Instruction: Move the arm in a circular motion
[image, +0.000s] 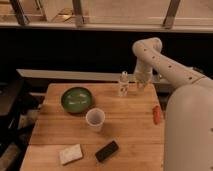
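The cream-white arm (170, 75) with small dark dots rises from the lower right. It bends at a bulbous joint (147, 50) at the top and points down at the far right of the wooden table (125, 135). Its narrow tip, the gripper (140, 84), hangs over the table's back edge, just right of a small clear bottle (123, 83) and apart from it. The gripper holds nothing that I can see.
On the table stand a green bowl (76, 99), a white cup (95, 119), a white sponge (70, 154) and a black flat object (107, 150). An orange-red object (157, 114) lies at the right edge. A dark wall and railing stand behind the table.
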